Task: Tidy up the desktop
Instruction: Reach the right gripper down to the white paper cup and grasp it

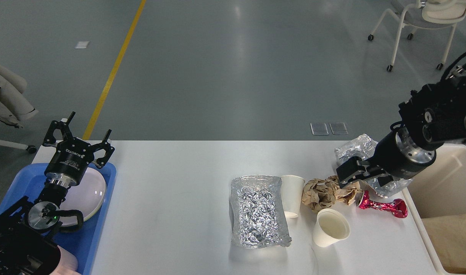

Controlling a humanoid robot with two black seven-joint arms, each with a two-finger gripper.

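Observation:
The white desktop (171, 191) carries litter on its right half: a crumpled foil tray (257, 210), a paper cup on its side (292, 194), a second paper cup (331, 227), crumpled brown paper (324, 193), a red shiny wrapper (381, 206) and a silver foil bag (355, 151). My right gripper (364, 179) is low over the brown paper's right end and the foil bag. Its fingers look apart, with nothing seen held. My left gripper (78, 131) stands open above the blue tray (99, 229) at the far left, holding nothing.
A white plate (89, 191) lies in the blue tray, with a pink cup (66, 263) at the tray's near end. A cream bin (446, 172) sits against the table's right edge. A wheeled chair (420, 15) stands far right on the floor.

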